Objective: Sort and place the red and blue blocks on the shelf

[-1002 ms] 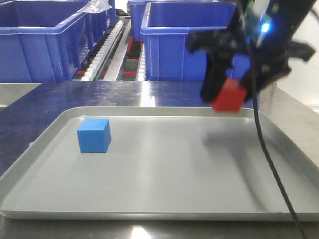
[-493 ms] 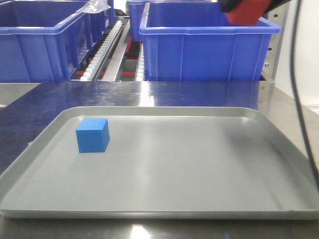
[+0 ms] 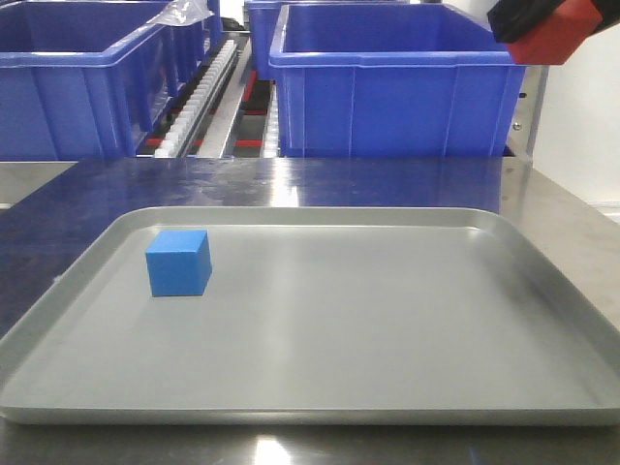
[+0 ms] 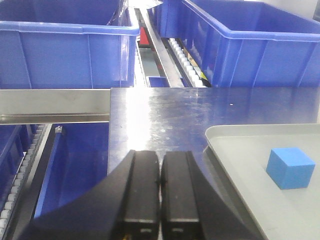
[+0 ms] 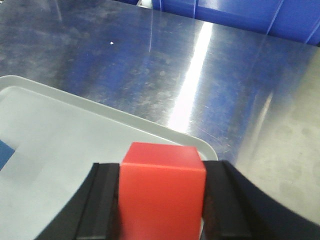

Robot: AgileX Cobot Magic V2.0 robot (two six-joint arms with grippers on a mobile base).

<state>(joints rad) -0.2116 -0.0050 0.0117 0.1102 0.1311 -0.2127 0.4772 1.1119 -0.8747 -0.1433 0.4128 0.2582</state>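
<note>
The red block (image 3: 552, 43) hangs high at the top right edge of the front view, with my right gripper (image 5: 161, 200) shut on it; its black fingers (image 5: 102, 200) press both sides of the block (image 5: 161, 185) above the tray's corner. The light blue block (image 3: 178, 263) sits on the left part of the grey tray (image 3: 387, 320) and also shows in the left wrist view (image 4: 290, 167). My left gripper (image 4: 159, 162) is shut and holds nothing, low over the steel table left of the tray. The shelf's white roller track (image 3: 199, 97) runs between the bins behind.
Big dark-blue bins (image 3: 387, 87) stand on the rack behind the table, another at the left (image 3: 68, 87). A flat steel rail (image 4: 55, 102) and a lower tier with a blue bin (image 4: 75, 165) lie left of the table. Bare steel tabletop (image 5: 200, 75) surrounds the tray.
The right gripper has lifted the red block from just above the tray's far right corner up to the top right of the view. The blue block has not moved.
</note>
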